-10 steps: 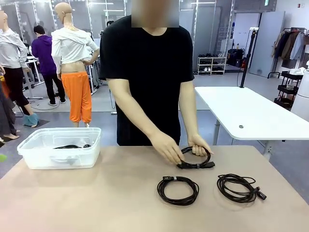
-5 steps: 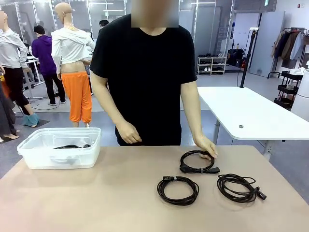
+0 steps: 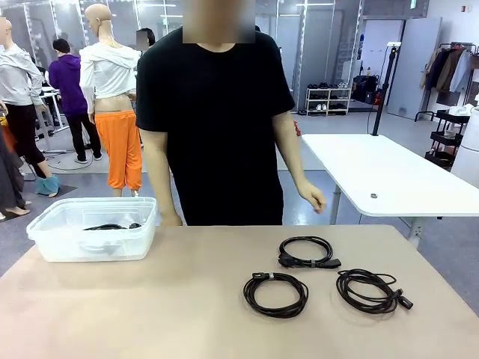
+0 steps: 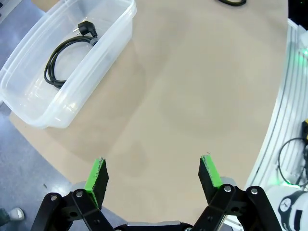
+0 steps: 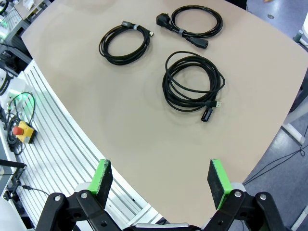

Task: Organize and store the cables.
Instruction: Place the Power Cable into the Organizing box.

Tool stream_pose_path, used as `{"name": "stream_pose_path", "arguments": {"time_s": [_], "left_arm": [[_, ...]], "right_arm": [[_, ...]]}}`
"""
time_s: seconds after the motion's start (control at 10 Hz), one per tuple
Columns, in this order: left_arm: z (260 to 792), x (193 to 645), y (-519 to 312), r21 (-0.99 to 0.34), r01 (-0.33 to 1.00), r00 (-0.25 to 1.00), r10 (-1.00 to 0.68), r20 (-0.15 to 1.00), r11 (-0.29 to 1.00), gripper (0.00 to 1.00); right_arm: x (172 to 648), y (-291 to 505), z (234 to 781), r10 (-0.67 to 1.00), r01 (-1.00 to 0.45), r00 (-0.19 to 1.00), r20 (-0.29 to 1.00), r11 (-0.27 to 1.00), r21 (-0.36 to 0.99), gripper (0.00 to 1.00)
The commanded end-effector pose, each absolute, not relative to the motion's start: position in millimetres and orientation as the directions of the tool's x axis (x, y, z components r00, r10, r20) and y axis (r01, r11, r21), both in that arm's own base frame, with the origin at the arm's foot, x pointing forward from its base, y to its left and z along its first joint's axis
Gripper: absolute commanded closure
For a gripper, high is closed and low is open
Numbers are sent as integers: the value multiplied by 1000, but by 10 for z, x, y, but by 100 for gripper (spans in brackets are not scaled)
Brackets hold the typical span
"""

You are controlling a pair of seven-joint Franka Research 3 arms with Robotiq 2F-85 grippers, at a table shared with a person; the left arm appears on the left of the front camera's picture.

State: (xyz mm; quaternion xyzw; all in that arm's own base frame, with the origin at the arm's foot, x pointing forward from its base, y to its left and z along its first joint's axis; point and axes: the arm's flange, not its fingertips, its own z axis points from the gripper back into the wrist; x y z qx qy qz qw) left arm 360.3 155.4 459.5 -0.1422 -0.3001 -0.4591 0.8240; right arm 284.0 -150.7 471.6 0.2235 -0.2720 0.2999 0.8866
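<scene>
Three coiled cables (image 3: 271,277) lie on the beige table (image 3: 150,314), white table (image 3: 389,179) beyond.

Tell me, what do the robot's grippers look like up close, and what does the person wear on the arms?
The left gripper and the right gripper look alike: two black jointed fingers with round pivot bolts, each tipped with a flat, bright green pad. The person wears a plain black T-shirt with short sleeves.
</scene>
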Motion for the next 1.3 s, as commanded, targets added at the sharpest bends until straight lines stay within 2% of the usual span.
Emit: {"name": "stream_pose_path", "arguments": {"time_s": [0.0, 0.7, 0.9, 1.2], "left_arm": [[4585, 3587, 1525, 43, 838, 396, -660, 638, 544, 4], [4585, 3587, 1525, 43, 838, 396, -660, 638, 544, 4], [4585, 3587, 1525, 43, 838, 396, -660, 638, 544, 4], [4585, 3587, 1525, 43, 838, 396, -660, 638, 544, 4]], "right_arm": [[2841, -1524, 4715, 413, -662, 663, 624, 714, 231, 0], [2840, -1507, 4716, 410, -653, 672, 616, 720, 233, 0], [2968, -1194, 5100, 546, -709, 608, 577, 700, 86, 0], [3501, -628, 5333, 741, -821, 495, 454, 569, -33, 0]]}}
